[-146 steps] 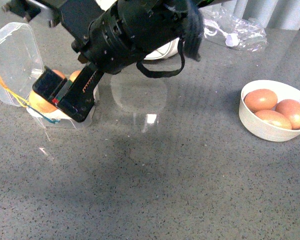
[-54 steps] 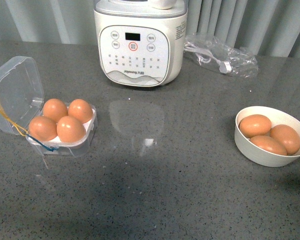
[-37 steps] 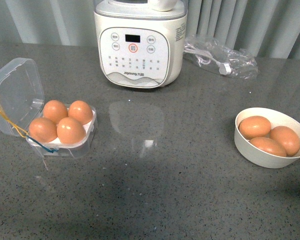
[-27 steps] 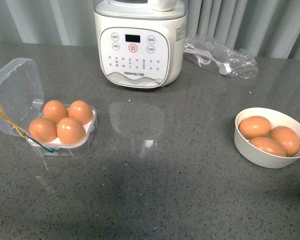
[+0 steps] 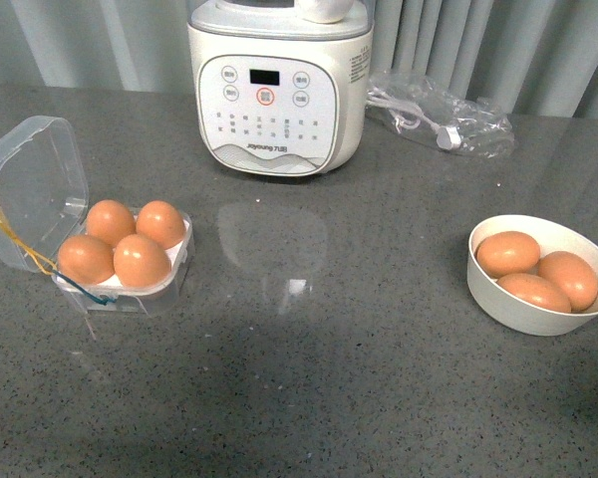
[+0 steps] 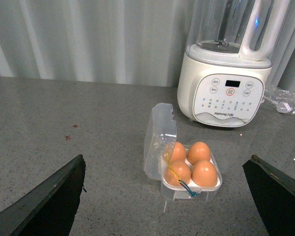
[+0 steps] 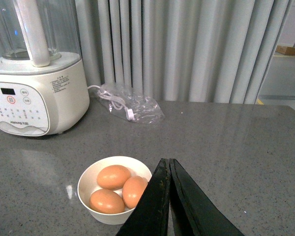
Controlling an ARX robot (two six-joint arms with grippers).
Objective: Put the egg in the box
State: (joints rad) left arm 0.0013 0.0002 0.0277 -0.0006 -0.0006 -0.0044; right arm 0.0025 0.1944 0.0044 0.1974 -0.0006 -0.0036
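You've got the box [image 5: 38, 187] full, lid swung open
The egg [image 5: 141, 259], smooth and orange-brown, sits in the white tray's near-right hole, three look-alikes [image 5: 110, 220] beside it

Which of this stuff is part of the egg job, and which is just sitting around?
Job: box, lid open, four eggs in it; white bowl with three more eggs.
Lying about: blender; bagged power cord.

blender [image 5: 279, 90] | front panel | brand: Joyoung | button labels unreadable
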